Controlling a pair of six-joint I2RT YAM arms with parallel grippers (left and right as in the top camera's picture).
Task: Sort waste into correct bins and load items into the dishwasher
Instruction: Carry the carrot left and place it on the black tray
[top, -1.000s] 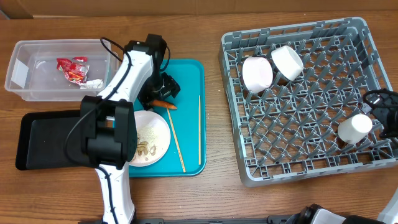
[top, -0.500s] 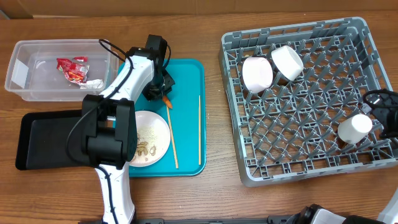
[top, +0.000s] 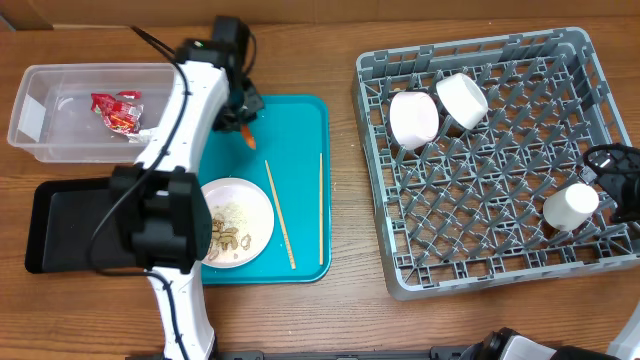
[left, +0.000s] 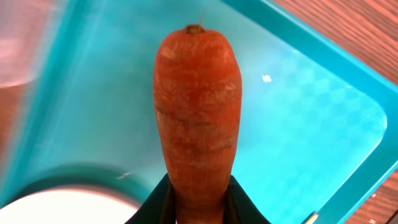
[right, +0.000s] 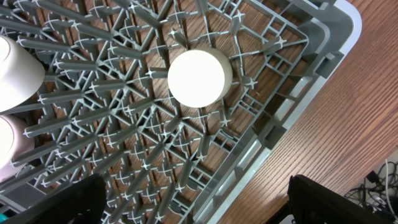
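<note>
An orange carrot (left: 198, 106) hangs over the teal tray (left: 298, 124), and my left gripper (left: 198, 208) is shut on one end of it. Seen from overhead, the left gripper (top: 243, 112) holds the carrot (top: 248, 139) above the tray's (top: 300, 125) far left corner, close to the clear bin (top: 60, 80) with red wrappers (top: 117, 110). A white plate (top: 250, 205) with food scraps and two chopsticks (top: 279, 215) lie on the tray. My right gripper (right: 199, 205) stands open over the grey dish rack (right: 273, 134), near a white cup (right: 200, 76).
A black bin (top: 70, 225) sits left of the tray, below the clear bin. The dish rack (top: 490, 250) on the right holds a white cup (top: 568, 205) by my right gripper (top: 612, 180) and two more white cups (top: 413, 118) at its far left.
My left gripper has shut on the carrot beside the plate, lifted it and carried it toward the tray's far left corner. The right arm has not moved.
</note>
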